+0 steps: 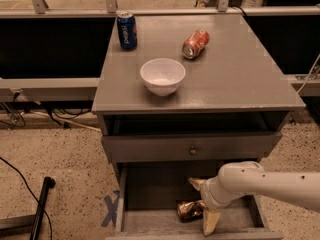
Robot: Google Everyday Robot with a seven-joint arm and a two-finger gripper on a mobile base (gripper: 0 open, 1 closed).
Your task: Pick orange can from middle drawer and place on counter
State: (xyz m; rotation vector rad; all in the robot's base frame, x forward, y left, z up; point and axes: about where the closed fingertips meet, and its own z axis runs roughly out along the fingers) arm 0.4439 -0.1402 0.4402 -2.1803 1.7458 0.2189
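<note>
The orange can lies on its side on the floor of the open middle drawer, near the front. My gripper reaches into the drawer from the right on a white arm. It is open, with one tan finger behind the can's right end and the other finger in front of it. The grey counter is the cabinet's top.
On the counter stand a white bowl, an upright blue can at the back left, and a red-orange can on its side. A closed drawer front with a knob hangs above the open drawer. A black pole lies on the floor at left.
</note>
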